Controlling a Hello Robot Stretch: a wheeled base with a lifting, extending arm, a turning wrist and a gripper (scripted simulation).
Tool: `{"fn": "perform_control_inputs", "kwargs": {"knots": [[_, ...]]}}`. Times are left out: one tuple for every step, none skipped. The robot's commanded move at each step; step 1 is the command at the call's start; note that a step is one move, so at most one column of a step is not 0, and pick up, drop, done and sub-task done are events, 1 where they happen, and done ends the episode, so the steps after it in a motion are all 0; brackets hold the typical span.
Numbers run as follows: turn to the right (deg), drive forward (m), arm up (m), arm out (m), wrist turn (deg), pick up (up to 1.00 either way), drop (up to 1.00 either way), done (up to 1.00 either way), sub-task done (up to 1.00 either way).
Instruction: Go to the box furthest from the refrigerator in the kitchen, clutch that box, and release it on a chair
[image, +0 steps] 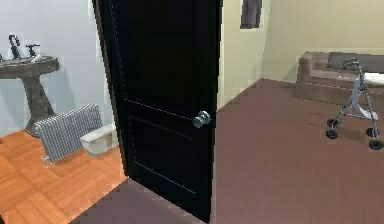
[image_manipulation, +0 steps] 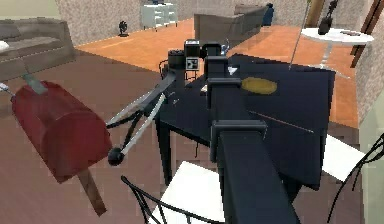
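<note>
— What's the surface like in the arm side view?
— A black table (image_manipulation: 300, 100) stands on brownish carpet, and the floor turns to orange wood farther out. A flat tan thing (image_manipulation: 260, 86) lies near the table's far edge. A white chair (image_manipulation: 195, 195) is at its near edge and a second chair (image_manipulation: 340, 160) at its right edge.
— And the gripper?
— The gripper (image_manipulation: 172, 66) reaches out past the table's left edge, at the end of the arm (image_manipulation: 245, 165). I cannot tell whether it holds anything.
— Where's the box?
— I cannot tell. A dark red mailbox-shaped thing (image_manipulation: 60, 125) with a short post is at the gripper, off the table's left edge.
— And ahead?
— A black door (image: 160, 100) stands open. Left of it are a pedestal sink (image: 30, 70) and a radiator (image: 68, 130) on wood floor. To the right, on carpet, are a sofa (image: 335, 72) and a walker (image: 358, 100).
</note>
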Motion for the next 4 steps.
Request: {"fn": "perform_control_inputs", "kwargs": {"knots": [[0.0,0.00,0.00,0.00,45.0,0.00,0.00,0.00,0.00],[0.0,0.00,0.00,0.00,45.0,0.00,0.00,0.00,0.00],[0.0,0.00,0.00,0.00,45.0,0.00,0.00,0.00,0.00],[0.0,0.00,-0.38,0.00,0.0,0.00,0.00,0.00,0.00]]}}
